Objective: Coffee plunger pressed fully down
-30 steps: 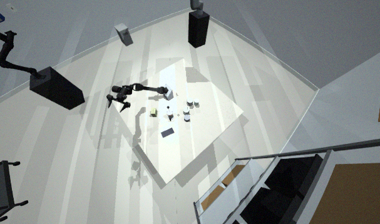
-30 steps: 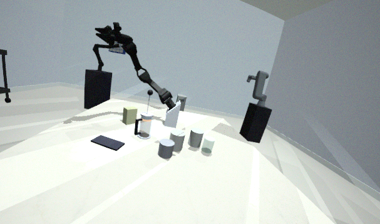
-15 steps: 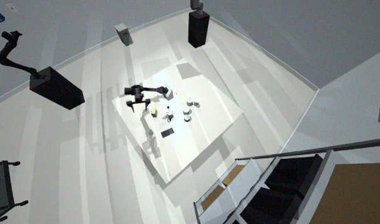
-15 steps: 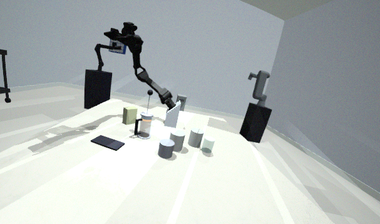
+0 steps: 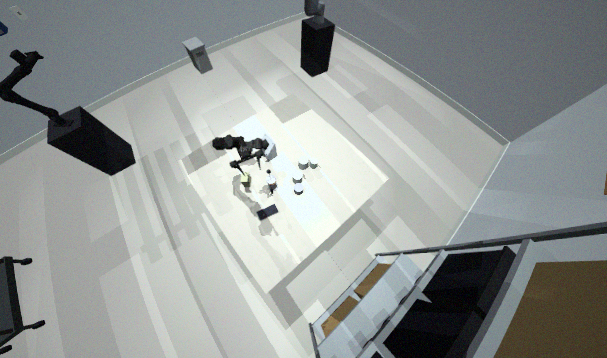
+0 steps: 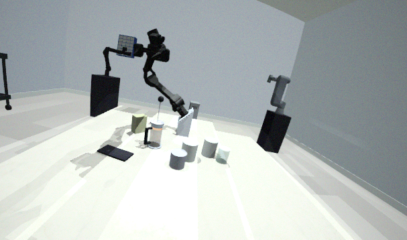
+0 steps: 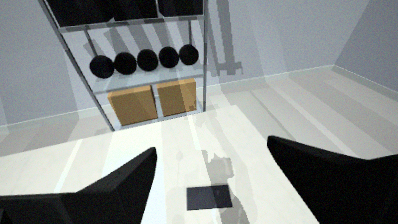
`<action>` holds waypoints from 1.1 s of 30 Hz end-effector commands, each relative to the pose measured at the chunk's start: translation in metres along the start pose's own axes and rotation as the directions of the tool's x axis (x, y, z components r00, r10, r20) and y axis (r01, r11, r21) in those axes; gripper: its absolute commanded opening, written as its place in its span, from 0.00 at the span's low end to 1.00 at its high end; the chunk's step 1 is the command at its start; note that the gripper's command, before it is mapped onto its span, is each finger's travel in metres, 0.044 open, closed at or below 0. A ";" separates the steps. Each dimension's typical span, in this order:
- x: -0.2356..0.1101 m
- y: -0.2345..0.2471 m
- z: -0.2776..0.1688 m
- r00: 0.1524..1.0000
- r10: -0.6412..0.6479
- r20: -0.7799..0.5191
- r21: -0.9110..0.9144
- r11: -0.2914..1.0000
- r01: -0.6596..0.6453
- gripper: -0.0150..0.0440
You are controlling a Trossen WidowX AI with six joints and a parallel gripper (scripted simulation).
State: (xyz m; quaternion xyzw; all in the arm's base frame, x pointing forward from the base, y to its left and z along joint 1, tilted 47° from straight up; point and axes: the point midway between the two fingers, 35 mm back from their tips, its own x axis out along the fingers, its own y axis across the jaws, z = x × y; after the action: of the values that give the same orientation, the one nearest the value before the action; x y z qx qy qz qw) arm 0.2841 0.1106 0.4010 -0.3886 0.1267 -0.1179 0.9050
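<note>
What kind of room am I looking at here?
Probably a robot test room: a plain grey-walled space where a black arm works at a pale table set with a coffee press, with other arms on pedestals around it.

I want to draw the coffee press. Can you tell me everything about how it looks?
The coffee press is a see-through, glass-looking cylinder with a pale lid and a black handle on its left side. A thin rod rises from the lid to a round black knob, so the plunger is fully up. It stands upright on the table, and nothing touches it.

Robot lab: bare grey walls, arms on black pedestals (image 6: 104, 94), work table (image 6: 178, 188), storage shelf (image 7: 145, 75) with boxes.
</note>
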 end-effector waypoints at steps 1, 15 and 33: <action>-0.006 0.056 -0.046 0.992 0.014 -0.128 0.031 0.999 -0.010 1.00; -0.037 0.109 -0.119 0.986 -0.093 -0.135 0.048 0.994 0.101 1.00; -0.018 0.115 -0.180 0.969 -0.217 -0.116 0.134 0.964 0.231 1.00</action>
State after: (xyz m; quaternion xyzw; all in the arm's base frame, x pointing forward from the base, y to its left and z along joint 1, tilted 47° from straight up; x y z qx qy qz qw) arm 0.2243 0.0900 0.2103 -0.3410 0.1367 -0.2219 0.9032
